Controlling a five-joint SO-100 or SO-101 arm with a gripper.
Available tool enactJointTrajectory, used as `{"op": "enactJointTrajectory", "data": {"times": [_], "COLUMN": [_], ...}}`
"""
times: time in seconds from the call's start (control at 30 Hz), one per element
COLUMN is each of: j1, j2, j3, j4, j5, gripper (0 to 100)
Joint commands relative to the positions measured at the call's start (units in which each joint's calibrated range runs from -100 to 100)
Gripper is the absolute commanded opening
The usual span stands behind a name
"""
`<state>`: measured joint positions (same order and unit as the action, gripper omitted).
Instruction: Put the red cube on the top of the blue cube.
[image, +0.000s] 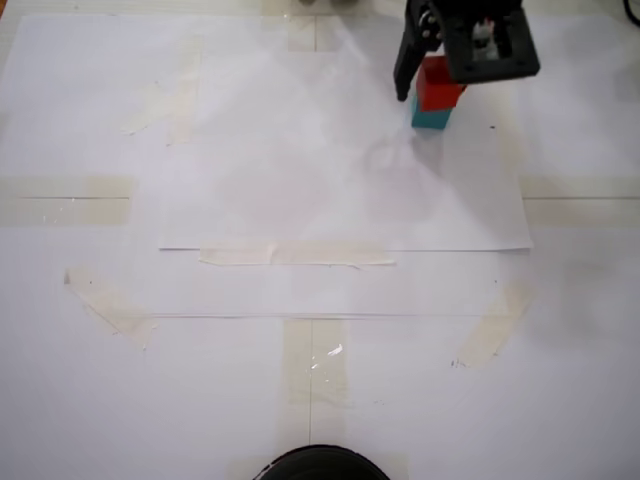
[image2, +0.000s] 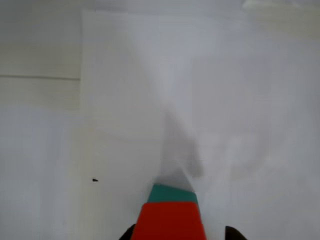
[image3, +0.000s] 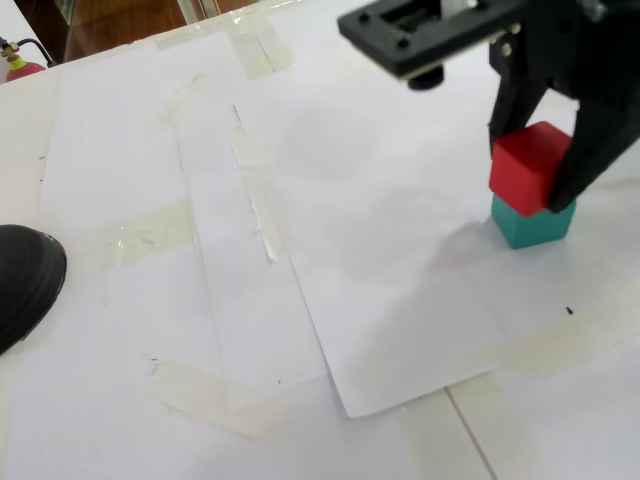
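Atop teal blue cube (image3: 530, 224), matte red cube (image3: 527, 166)

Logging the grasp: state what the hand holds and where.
The hand holds nothing; it is open around the red cube, resting on the blue cube.

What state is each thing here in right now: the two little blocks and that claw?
red cube: resting on top of the teal one, slightly skewed, between the claw's fingers.
blue cube: flat on the white paper, underneath the red one.
claw: around the red cube; open, not gripping it.
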<state>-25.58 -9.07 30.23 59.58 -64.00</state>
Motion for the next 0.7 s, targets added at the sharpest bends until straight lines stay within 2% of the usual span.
{"op": "enactJointTrajectory", "data": {"times": [0.0, 0.37, 0.67], "j1": [-1.5, -4.1, -4.7], "j2": [-1.0, -2.1, -3.6], "j3": [-1.0, -3.1, -4.0], "j4": [-0.8, 0.1, -0.3], "j5": [-0.8, -3.1, -2.8], "gripper": [29, 35, 39]}}
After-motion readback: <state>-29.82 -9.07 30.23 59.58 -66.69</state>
